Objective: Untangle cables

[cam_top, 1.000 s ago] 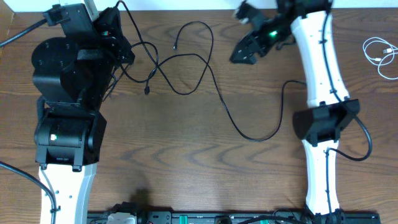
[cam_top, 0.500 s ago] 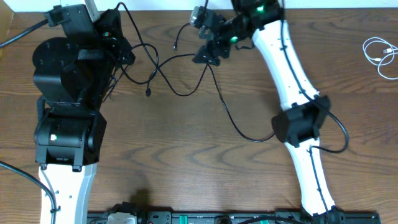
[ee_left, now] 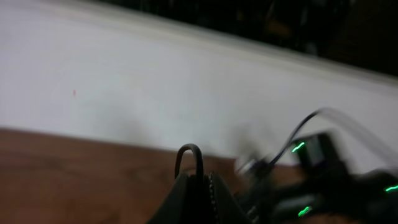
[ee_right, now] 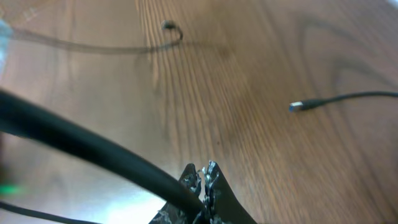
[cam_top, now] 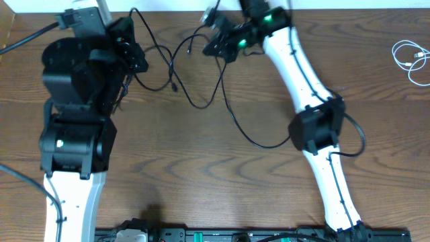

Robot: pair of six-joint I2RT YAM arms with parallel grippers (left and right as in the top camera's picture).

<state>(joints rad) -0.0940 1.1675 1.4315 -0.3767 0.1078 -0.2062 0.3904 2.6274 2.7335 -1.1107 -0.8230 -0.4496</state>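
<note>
The long black cable [cam_top: 232,114] loops across the top middle of the wooden table. My left gripper [cam_top: 138,59] is shut on one of its strands at the top left. In the left wrist view a small loop of the black cable [ee_left: 189,147] sticks up from the closed left gripper [ee_left: 194,177]. My right gripper [cam_top: 209,46] is at the top centre, shut on the black cable [ee_right: 93,146], which runs into the closed right gripper [ee_right: 204,169]. A plug end [ee_right: 298,106] lies on the wood beyond. The white cable [cam_top: 410,59] lies coiled far right, apart from both arms.
The table's back edge and a white wall [ee_left: 124,87] lie just behind both grippers. The right arm [cam_top: 302,87] stretches diagonally across the right half of the table. The left arm's black body [cam_top: 74,101] covers the left side.
My right arm swung left from the top right to the black cable and its gripper shut there. The cable loops near the left gripper shifted slightly up.
</note>
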